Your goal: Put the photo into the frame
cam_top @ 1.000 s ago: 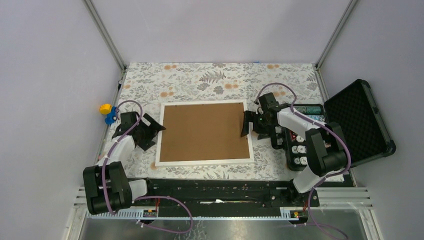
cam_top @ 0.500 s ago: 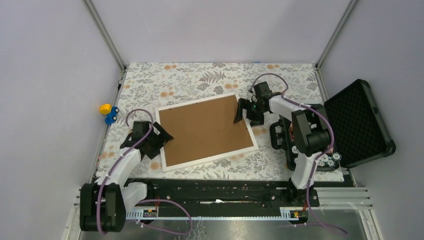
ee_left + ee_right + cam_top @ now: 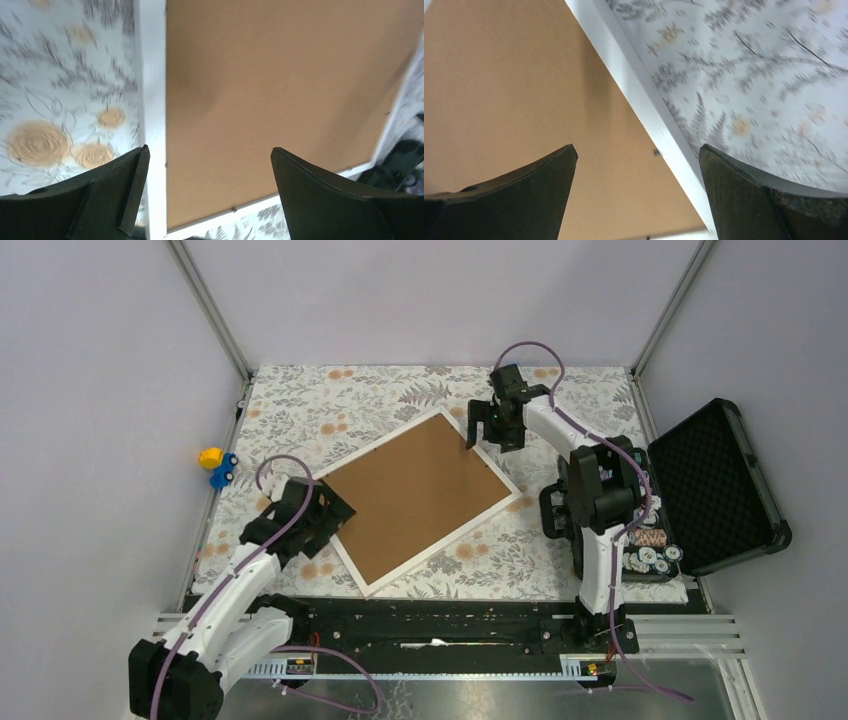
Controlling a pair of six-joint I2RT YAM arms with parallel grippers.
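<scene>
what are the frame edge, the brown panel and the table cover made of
Frame edge: smooth matte white, painted wood or plastic, unclear which. Brown panel: flat, dull, evenly tan, likely fibreboard or card. Table cover: printed flowers and ferns, lying flat, probably cloth or vinyl.

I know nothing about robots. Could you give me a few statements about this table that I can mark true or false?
1. The frame lies with its brown back up. True.
2. Both grippers are shut. False: the left gripper and right gripper are open, each over a frame edge.
3. The black case is closed. False: its lid is open.
4. A yellow and blue toy sits left of the frame. True.
</scene>
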